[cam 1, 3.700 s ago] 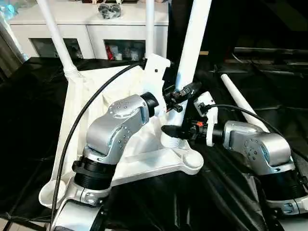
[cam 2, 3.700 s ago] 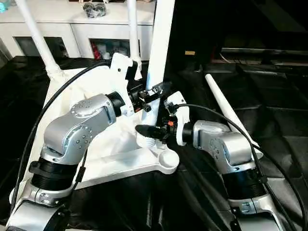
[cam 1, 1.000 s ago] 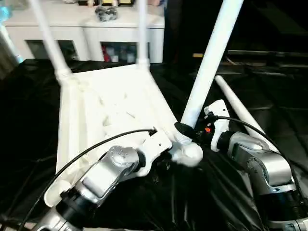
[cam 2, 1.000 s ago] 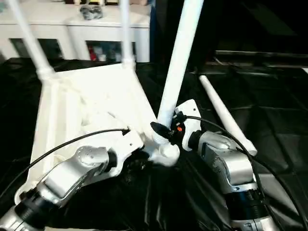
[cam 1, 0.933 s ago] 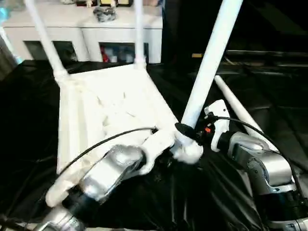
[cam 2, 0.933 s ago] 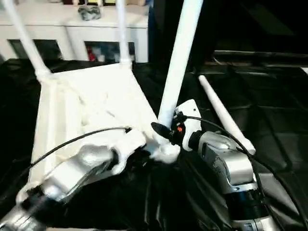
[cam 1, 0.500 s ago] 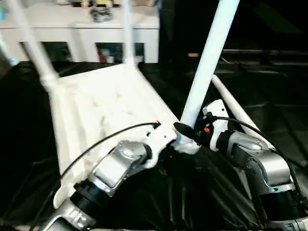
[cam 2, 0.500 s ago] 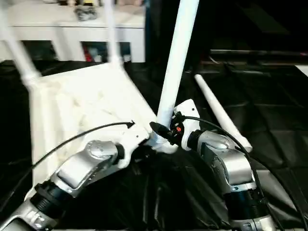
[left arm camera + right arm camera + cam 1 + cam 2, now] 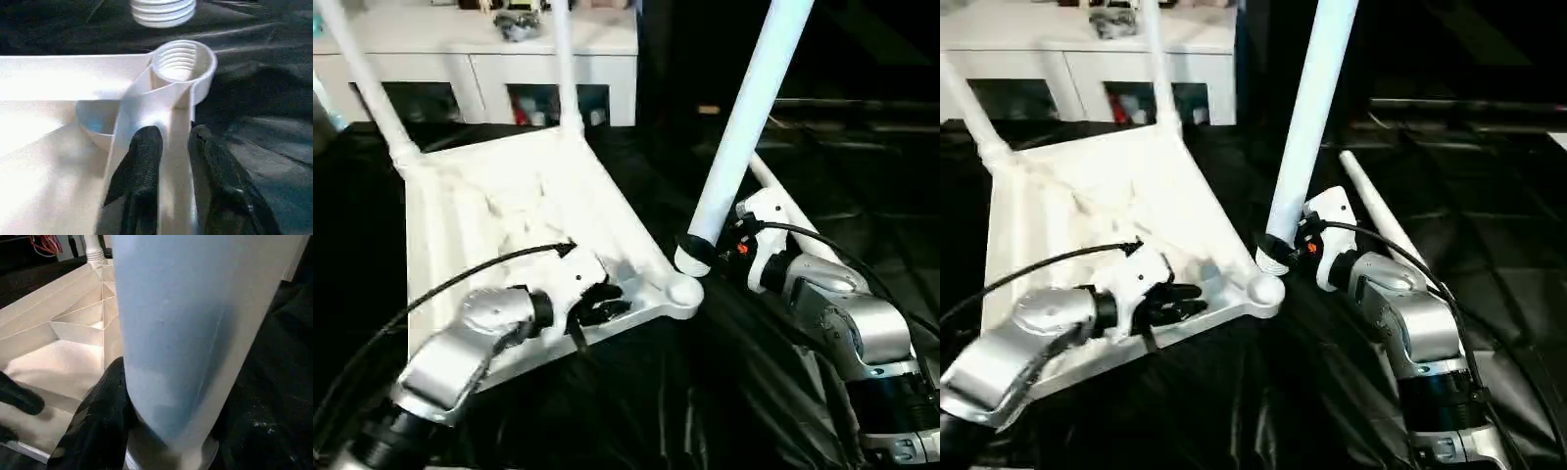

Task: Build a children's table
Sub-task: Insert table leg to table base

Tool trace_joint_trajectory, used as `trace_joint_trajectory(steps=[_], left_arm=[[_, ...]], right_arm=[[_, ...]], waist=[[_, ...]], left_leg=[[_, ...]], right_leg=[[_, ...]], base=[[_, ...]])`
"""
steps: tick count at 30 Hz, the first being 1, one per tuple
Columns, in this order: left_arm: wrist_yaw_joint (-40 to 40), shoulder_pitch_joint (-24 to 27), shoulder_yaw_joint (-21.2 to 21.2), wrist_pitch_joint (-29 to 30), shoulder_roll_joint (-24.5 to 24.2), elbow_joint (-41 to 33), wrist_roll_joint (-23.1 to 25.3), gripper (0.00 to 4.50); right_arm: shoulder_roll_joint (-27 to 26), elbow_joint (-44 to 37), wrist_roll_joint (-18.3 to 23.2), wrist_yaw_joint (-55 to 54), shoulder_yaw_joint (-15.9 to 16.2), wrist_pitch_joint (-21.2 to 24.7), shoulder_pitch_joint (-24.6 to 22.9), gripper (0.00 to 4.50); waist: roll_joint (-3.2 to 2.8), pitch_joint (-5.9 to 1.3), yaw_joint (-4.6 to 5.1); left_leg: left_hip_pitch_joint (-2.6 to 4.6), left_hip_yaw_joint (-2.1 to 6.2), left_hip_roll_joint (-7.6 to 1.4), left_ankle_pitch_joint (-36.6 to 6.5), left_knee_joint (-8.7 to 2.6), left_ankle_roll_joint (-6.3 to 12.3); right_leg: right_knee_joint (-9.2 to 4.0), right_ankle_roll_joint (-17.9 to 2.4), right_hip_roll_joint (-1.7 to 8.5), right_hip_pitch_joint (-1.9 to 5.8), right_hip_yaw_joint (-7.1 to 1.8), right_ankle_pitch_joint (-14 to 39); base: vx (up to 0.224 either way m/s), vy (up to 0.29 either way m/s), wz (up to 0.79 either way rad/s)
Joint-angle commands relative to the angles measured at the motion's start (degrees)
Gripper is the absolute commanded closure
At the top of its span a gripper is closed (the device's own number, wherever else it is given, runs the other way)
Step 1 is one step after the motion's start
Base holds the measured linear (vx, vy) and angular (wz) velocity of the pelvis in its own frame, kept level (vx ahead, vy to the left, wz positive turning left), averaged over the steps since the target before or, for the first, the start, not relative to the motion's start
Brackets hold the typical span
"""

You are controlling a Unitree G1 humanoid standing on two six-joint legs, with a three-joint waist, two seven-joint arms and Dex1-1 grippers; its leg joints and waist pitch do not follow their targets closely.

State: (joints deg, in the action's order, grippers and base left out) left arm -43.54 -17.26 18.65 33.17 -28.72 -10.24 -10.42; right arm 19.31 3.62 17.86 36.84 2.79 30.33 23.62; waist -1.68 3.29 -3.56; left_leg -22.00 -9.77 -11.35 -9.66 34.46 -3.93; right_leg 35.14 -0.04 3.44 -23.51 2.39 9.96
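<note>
Upturned white tabletop (image 9: 499, 211) with ribbed underside facing up, lying on black sheeting (image 9: 705, 392) at centre-left. Two tube legs already seated in the far corners: far-left leg (image 9: 357, 73) and far-right leg (image 9: 563, 69), both rising out of the top of the picture. Near-right corner socket (image 9: 182, 61) round, threaded inside and unfilled (threads plain in the left wrist view).

Left gripper (image 9: 607, 302) set at the near rim of the tabletop, just left of that socket; two black fingers (image 9: 142, 161) narrowly parted, straddling a white rib that runs to the socket. Grip on the rib not certain.

Right gripper (image 9: 1283, 250) clamped around the lower end of a third leg (image 9: 744, 127), black fingers (image 9: 98, 421) on either side of the tube just above its ribbed foot. Third leg tilted, upper end leaning right, threaded foot (image 9: 164, 11) hanging just above and beside the socket, apart from it.

Fourth leg (image 9: 1381, 230) lying flat on the sheeting to the right, partly behind the right forearm.

White glass-doored cabinet (image 9: 489, 59) along the far edge.
</note>
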Motion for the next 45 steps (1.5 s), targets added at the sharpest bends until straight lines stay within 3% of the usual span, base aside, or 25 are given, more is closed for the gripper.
trace_joint_trajectory(steps=[1,6,15,18,19,21,25,30,37,45], left_arm=[[-0.01,-0.66,-0.45,1.2,0.06,-0.94,-0.43,3.11],[2.87,-2.13,-1.44,1.37,1.81,0.39,0.45,3.11],[3.09,-0.77,-3.32,-0.24,2.23,-2.62,-0.72,3.11],[3.27,-0.17,-3.73,0.35,2.42,-3.98,-1.36,3.11],[3.39,0.3,-4.01,0.98,2.56,-4.94,-1.84,3.11],[4.02,0.96,-4.29,1.79,2.87,-6.07,-1.97,3.11],[7.03,1.54,-5.1,2.63,5.07,-6.2,-1.47,3.11],[10.36,1.89,-5.44,3.16,6.99,-5.43,-0.69,3.11],[8.7,3.51,-1.55,7.27,6.53,-5.59,-1.06,3.11],[8.68,1.51,3.25,6.77,4.38,-0.05,4.22,3.11]], right_arm=[[0.21,0.28,0.1,0.1,-0.67,-0.86,1.27,2.57],[-0.31,0.32,-0.37,-1.12,-0.79,-0.63,1.42,2.57],[-0.92,-2.18,0.62,-2.85,-1.85,1.23,-0.09,2.57],[-1.08,-2.98,0.66,-3.52,-1.8,1.94,-0.53,2.57],[-1.11,-3.52,0.7,-3.76,-1.72,2.29,-0.89,2.57],[-1.19,-3.98,0.64,-4.11,-1.6,2.47,-1.31,2.57],[-1.34,-4.08,0.47,-4.35,-1.33,2.77,-1.2,2.57],[-1.24,-3.82,0.32,-3.91,-0.85,2.8,-0.52,2.57],[-0.86,-2.49,-0.72,-3.59,-0.57,1.25,0.51,2.57],[-0.77,-2.4,-1.53,-3.74,0.11,0.54,0.49,2.57]], waist=[[0.43,-3.69,0.0],[0.41,-3.77,0.03],[0.49,-4.03,0.1],[0.57,-3.74,0.21],[0.9,-3.31,0.3],[0.73,-3.28,0.36],[1.25,-2.6,0.73],[1.54,-2.5,0.85],[1.54,-2.79,1.12],[1.18,-2.9,1.12]], left_leg=[[1.18,0.15,-0.89,-15.04,-3.98,-0.96],[1.15,0.21,-0.75,-14.88,-3.84,-1.03],[0.83,0.17,-0.82,-12.09,-3.75,-0.41],[0.75,0.11,-0.82,-11.61,-3.82,-0.07],[0.69,0.04,-0.84,-11.96,-3.94,0.07],[0.82,0.1,-0.89,-12.57,-4.01,-0.02],[0.86,0.04,-0.9,-14.6,-4.22,-0.22],[0.88,0.18,-0.86,-15.45,-4.27,-0.43],[0.73,0.2,-0.89,-14.38,-4.2,-0.24],[0.87,0.23,-0.85,-14.82,-4.23,-0.46]], right_leg=[[-4.76,-8.24,3.12,2.37,-1.92,20.53],[-5.06,-7.09,3.11,2.32,-1.85,22.72],[-4.38,-8.7,2.97,2.63,-1.9,16.4],[-4.3,-9.1,2.93,2.58,-1.95,15.27],[-4.43,-9.02,2.94,2.42,-2.0,15.86],[-4.46,-8.75,2.92,2.37,-1.99,16.96],[-4.97,-7.85,2.8,2.06,-2.04,19.57],[-5.28,-6.51,2.88,2.08,-1.98,22.19],[-5.1,-6.87,2.93,2.1,-2.02,20.68],[-5.05,-7.23,2.84,2.16,-2.03,19.5]], base=[[0.0,0.0,0.0],[0.0,0.0,0.0],[0.0,0.0,0.0],[0.0,0.0,0.0],[0.0,0.0,0.0],[0.0,0.0,0.0],[0.0,0.0,0.0],[0.0,0.0,0.0],[0.0,0.0,0.0],[0.0,0.0,0.0]])
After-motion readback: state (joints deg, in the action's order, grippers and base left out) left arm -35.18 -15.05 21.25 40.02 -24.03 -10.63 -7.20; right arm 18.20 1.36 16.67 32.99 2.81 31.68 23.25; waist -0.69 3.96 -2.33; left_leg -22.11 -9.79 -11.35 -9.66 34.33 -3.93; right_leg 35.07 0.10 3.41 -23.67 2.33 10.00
